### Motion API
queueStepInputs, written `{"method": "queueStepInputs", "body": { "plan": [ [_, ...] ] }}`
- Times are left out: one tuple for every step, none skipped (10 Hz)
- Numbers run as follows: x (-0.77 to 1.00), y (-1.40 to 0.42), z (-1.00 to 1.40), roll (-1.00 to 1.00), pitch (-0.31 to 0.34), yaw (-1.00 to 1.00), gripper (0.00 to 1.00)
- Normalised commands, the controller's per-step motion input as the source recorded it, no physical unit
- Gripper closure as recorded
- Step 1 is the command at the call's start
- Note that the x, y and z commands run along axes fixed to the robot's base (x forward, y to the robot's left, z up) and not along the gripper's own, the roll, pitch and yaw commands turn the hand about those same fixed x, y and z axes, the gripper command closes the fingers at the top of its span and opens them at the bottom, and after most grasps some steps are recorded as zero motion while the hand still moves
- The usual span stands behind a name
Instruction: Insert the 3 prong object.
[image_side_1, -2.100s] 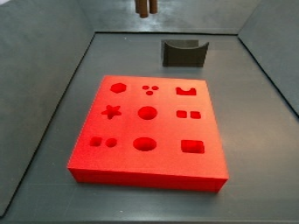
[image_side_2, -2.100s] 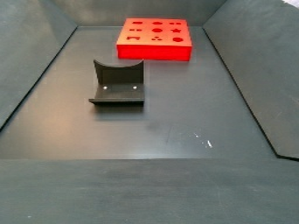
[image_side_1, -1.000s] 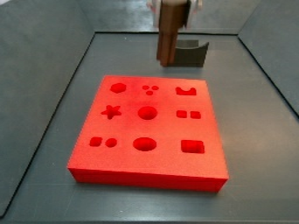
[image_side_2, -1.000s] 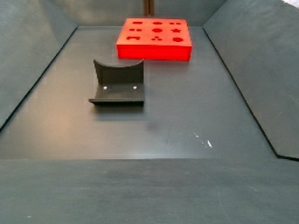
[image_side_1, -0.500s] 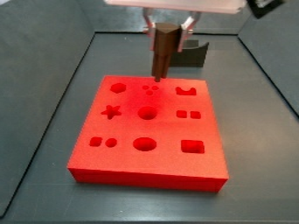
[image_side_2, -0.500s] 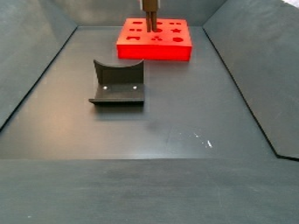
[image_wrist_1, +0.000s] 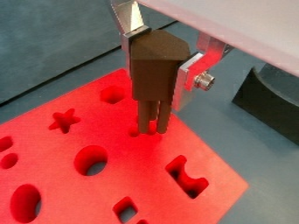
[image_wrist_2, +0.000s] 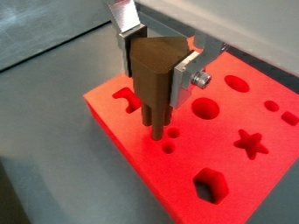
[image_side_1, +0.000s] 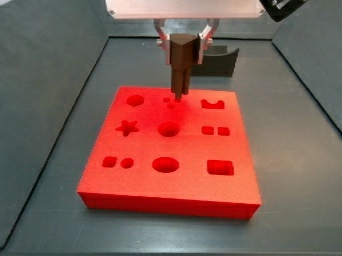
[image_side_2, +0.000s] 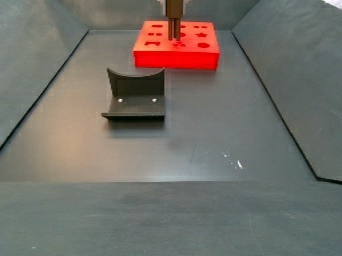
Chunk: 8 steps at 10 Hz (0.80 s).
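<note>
My gripper (image_side_1: 183, 44) is shut on the 3 prong object (image_side_1: 178, 68), a slim dark brown peg held upright with its prongs down. It hangs over the far part of the red block (image_side_1: 171, 150). Its tips are just above the small three-hole socket (image_side_1: 170, 101). The prongs have not entered yet. In both wrist views the silver fingers (image_wrist_1: 193, 72) (image_wrist_2: 184, 70) clamp the peg (image_wrist_1: 155, 74) (image_wrist_2: 155, 79), and its prongs hang just above the block's top (image_wrist_1: 135, 171) (image_wrist_2: 198, 157). In a side view the peg (image_side_2: 171, 20) stands over the block (image_side_2: 175, 58).
The dark fixture (image_side_1: 214, 60) stands behind the red block, close to the gripper, and shows in another side view (image_side_2: 134, 95) and a wrist view (image_wrist_1: 274, 96). The block has several other shaped holes, such as a star (image_side_1: 128, 127) and a round one (image_side_1: 168, 129). Sloping grey walls surround the floor.
The gripper with the peg has come down from higher up and moved nearer, to just above the three-hole socket at the far part of the red block.
</note>
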Motion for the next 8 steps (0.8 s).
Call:
{"method": "queueStepInputs", "body": {
  "plan": [
    [-0.06,-0.17,-0.09,0.17,-0.101,0.11,1.00],
    [0.00,-0.12,-0.09,0.19,-0.007,0.10,1.00],
    [0.00,0.00,-0.13,0.12,-0.024,0.20,1.00],
    [0.00,0.05,-0.19,0.03,-0.074,0.42,1.00],
    [0.00,0.05,-0.09,0.00,-0.087,0.58,1.00],
    [-0.04,0.00,0.00,0.00,-0.077,0.63,1.00],
    [-0.05,0.00,0.16,0.00,-0.077,0.61,1.00],
    [-0.05,0.00,0.08,0.00,-0.069,0.47,1.00]
  ]
}}
